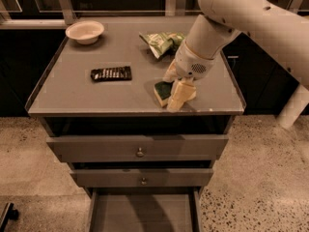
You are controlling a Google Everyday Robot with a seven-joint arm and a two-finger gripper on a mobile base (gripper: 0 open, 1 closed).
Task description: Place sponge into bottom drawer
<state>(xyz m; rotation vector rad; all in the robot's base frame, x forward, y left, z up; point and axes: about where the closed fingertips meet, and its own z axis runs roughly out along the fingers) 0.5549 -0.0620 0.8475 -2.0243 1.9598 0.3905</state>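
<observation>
The sponge (161, 93), dark green on top over pale yellow foam, lies on the grey cabinet top (72, 93) near its front edge, right of the middle. My gripper (179, 94) hangs from the cream arm right against the sponge's right side and covers part of it. The bottom drawer (145, 212) stands pulled out at the bottom of the view, and its flat grey floor shows nothing in it.
A green-and-white snack bag (161, 41) lies behind the gripper. A flat black ribbed bar (111, 73) lies to the left and a pale bowl (85, 31) at the back left. Two closed drawer fronts with knobs (140, 152) are above the open drawer.
</observation>
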